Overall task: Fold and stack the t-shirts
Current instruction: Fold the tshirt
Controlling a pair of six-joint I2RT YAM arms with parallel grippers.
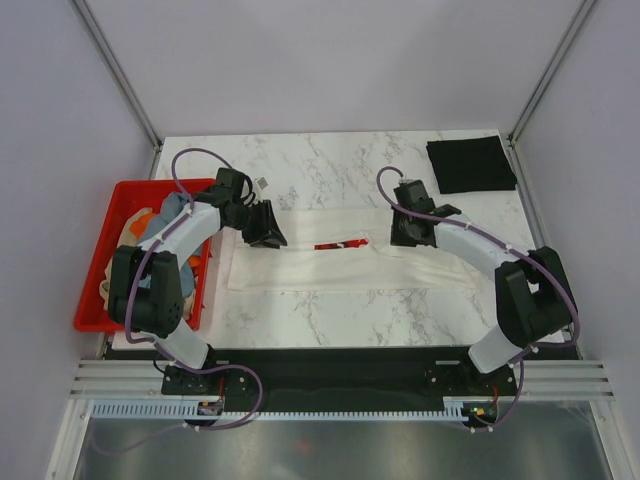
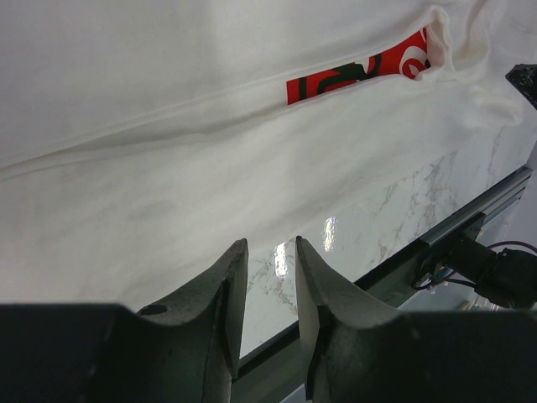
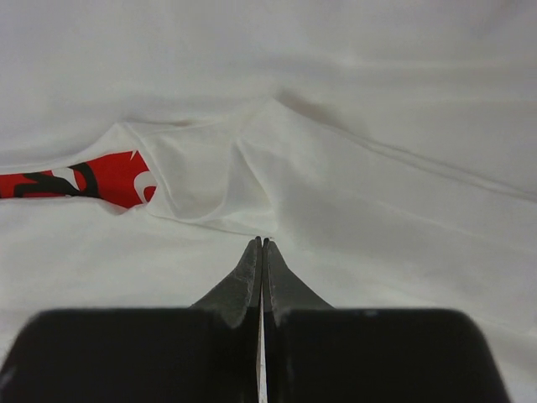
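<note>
A cream-white t-shirt (image 1: 350, 265) lies across the middle of the marble table, folded into a long strip, with a sliver of its red print (image 1: 340, 243) showing. My left gripper (image 1: 268, 235) hovers at the strip's left end. In the left wrist view this gripper (image 2: 268, 245) is open, with only marble seen between its fingers, beside the shirt (image 2: 168, 168). My right gripper (image 1: 405, 235) hovers over the strip's right part. In the right wrist view it (image 3: 262, 242) is shut, holding nothing, its tips just above the shirt (image 3: 377, 193) close to the print (image 3: 92, 180).
A folded black t-shirt (image 1: 470, 163) lies at the back right corner. A red crate (image 1: 95, 322) at the left edge holds grey-blue, orange and tan shirts (image 1: 160, 222) in a heap. The table's near edge rail (image 2: 470, 218) runs well clear of the left gripper.
</note>
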